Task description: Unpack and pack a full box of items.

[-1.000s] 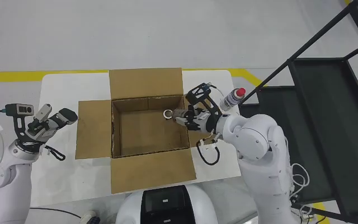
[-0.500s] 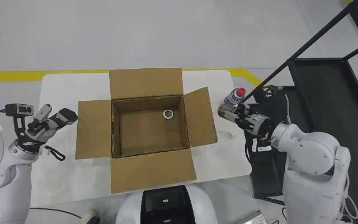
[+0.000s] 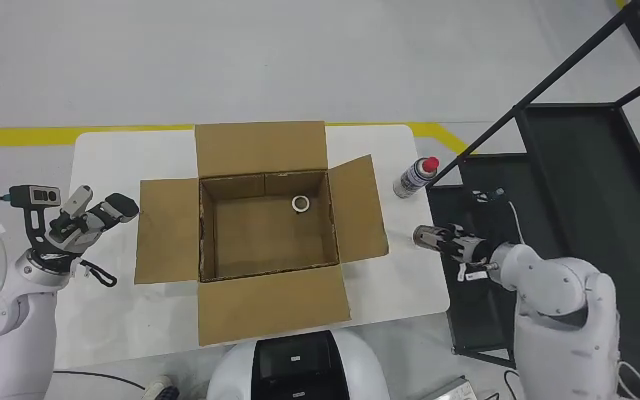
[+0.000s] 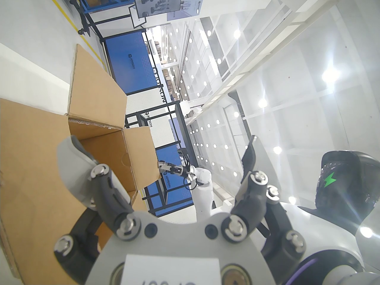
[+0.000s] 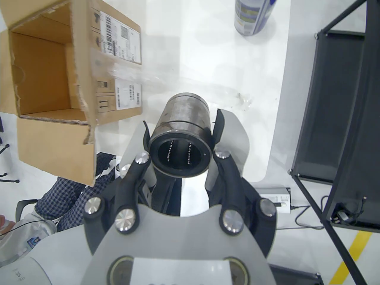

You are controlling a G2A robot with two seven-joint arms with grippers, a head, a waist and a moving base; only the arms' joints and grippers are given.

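Now 1 box, 1 can, 2 bearings.

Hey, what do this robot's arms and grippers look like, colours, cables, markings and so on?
The left arm and right arm are glossy white with rounded shells. The left gripper and right gripper match: black linkage fingers with silver screws and pale grey pads, on a grey metal plate bearing a white label. Thin black cables loop beside the wrists.
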